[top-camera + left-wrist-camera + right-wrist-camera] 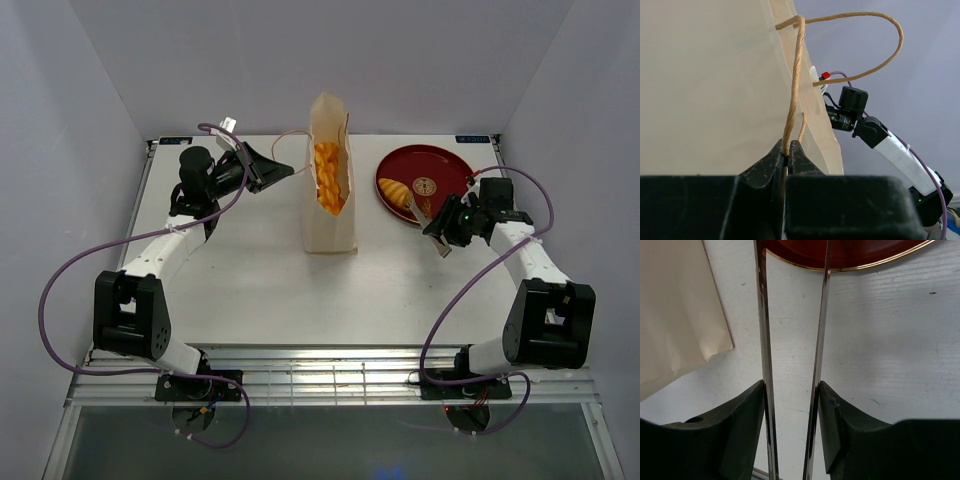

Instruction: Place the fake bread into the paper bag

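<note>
The paper bag (331, 215) stands upright at the table's middle, with several orange fake bread pieces (328, 176) inside it. One fake croissant (393, 190) lies on the dark red plate (448, 163). My left gripper (283, 172) is shut on the bag's brown cord handle (793, 100), beside the bag's wall (705, 85). My right gripper (440, 228) is part open around metal tongs (417, 208), near the plate's front edge. In the right wrist view the gripper (791, 390) holds the tong arms (762, 340) apart and empty, pointing at the plate's rim (805, 252).
The bag's lower corner (675, 315) lies left of the tongs. The right arm (865, 127) shows behind the bag in the left wrist view. White walls close in the table on three sides.
</note>
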